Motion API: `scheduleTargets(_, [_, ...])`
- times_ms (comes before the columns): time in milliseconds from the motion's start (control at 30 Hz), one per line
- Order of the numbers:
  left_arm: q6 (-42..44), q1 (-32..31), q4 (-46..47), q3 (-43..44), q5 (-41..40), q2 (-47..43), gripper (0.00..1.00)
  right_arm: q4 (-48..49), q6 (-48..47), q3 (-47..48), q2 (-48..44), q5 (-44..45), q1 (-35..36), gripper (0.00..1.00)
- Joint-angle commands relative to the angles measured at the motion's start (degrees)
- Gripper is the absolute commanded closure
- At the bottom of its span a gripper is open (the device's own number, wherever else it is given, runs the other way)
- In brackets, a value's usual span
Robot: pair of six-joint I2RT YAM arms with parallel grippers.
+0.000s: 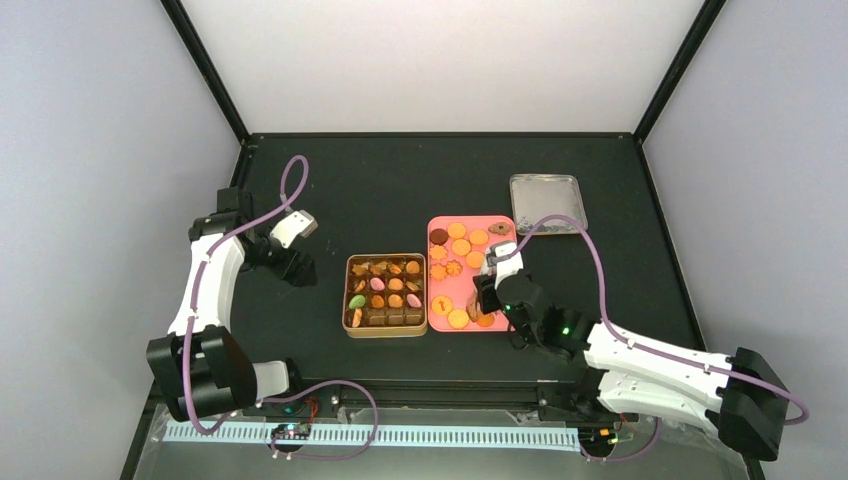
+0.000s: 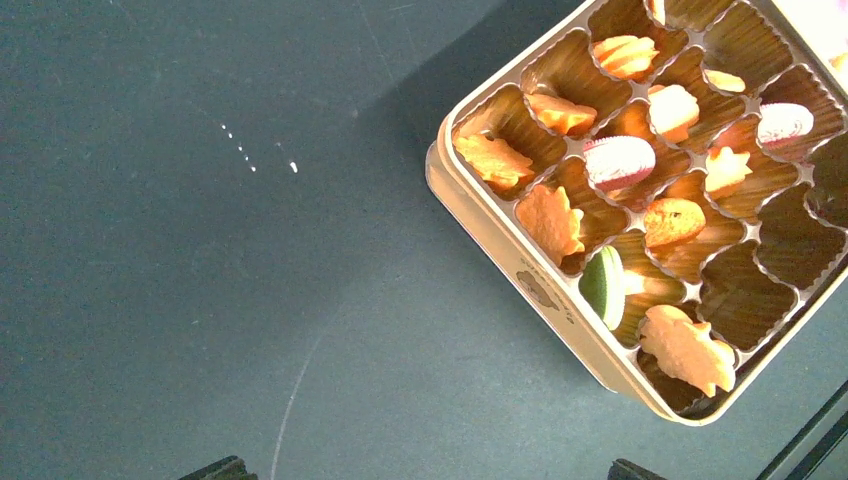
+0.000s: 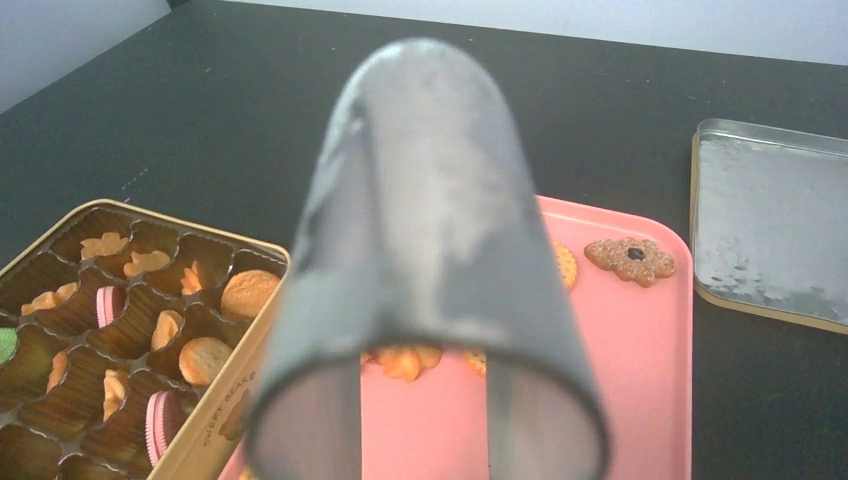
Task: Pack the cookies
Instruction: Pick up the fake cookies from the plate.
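Grey metal tongs (image 3: 425,230) fill the right wrist view and hide the right gripper's (image 1: 492,288) fingers, so its spread is unclear. Round orange cookies (image 1: 458,318) lie under it on the pink tray (image 3: 620,340). Left gripper (image 2: 425,470) gapes wide and empty beside the gold tin (image 2: 505,245), which holds more.

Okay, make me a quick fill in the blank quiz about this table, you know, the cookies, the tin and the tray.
1. The loose cookies lie on a ___ tray.
2. In the top view, the gold tin stands on the tray's ___ side.
3. The only green cookie lies in the ___.

Missing words: pink; left; tin.
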Motion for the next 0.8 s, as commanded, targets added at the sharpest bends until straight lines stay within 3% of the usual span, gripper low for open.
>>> scheduleTargets(0, [0.7, 0.4, -1.5, 2.3, 1.7, -0.2, 0.05, -3.0, 0.5, 1.7, -0.3, 3.5, 1.6, 0.57])
scheduleTargets(233, [0.8, 0.4, -1.5, 2.3, 1.8, -0.2, 0.05, -6.6, 0.0, 4.6, 4.3, 10.6, 6.8, 0.58])
scheduleTargets(533, [1.1, 0.3, -1.6, 2.5, 1.3, -0.3, 0.05, -7.2, 2.9, 4.4, 6.0, 11.1, 7.8, 0.58])
scheduleTargets(767, [1.2, 0.3, -1.6, 2.6, 1.4, -0.2, 0.05, -9.0, 5.0, 3.3, 4.4, 11.9, 7.8, 0.67])
